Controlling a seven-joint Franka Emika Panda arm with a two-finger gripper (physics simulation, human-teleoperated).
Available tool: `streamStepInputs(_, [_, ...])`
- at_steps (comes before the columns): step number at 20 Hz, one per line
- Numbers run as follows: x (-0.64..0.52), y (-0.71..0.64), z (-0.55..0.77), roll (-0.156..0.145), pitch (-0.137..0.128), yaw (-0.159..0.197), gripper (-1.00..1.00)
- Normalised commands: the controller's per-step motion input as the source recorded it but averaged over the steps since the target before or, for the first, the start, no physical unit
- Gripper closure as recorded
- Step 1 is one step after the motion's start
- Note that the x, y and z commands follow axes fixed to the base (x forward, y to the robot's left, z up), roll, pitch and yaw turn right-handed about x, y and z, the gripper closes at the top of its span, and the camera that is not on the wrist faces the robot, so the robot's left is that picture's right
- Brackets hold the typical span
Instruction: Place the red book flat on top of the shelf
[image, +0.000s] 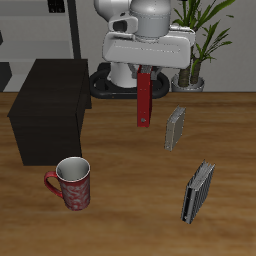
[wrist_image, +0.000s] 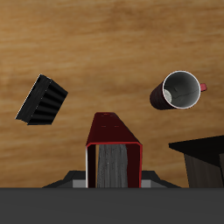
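The red book (image: 145, 98) hangs upright in my gripper (image: 146, 70), lifted well above the table. In the wrist view the red book (wrist_image: 114, 140) shows end-on, with red covers around pale grey page edges, and the fingers clamp its near end. The shelf (image: 48, 110) is a large dark brown cabinet with a flat bare top, standing beside the lifted book. A corner of the shelf (wrist_image: 203, 157) shows in the wrist view. The book is clear of the shelf top.
A red mug (image: 71, 184) stands near the table's front edge, in front of the shelf; it also shows in the wrist view (wrist_image: 179, 90). Two grey books stand upright on the table: one (image: 175, 128) at mid-table, one (image: 197, 192) nearer the front, which also shows in the wrist view (wrist_image: 42, 99).
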Motion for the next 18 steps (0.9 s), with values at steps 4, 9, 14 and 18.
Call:
streamStepInputs(4, [-0.46, -0.11, 0.15, -0.006, -0.029, -0.008, 1.00])
streamStepInputs(9, [-0.40, -0.13, 0.00, 0.015, -0.004, -0.020, 1.00])
streamStepInputs(14, [-0.38, -0.06, -0.03, -0.005, -0.022, 0.004, 1.00])
streamStepInputs(18, [-0.49, 0.01, -0.03, 0.020, -0.030, 0.075, 1.00])
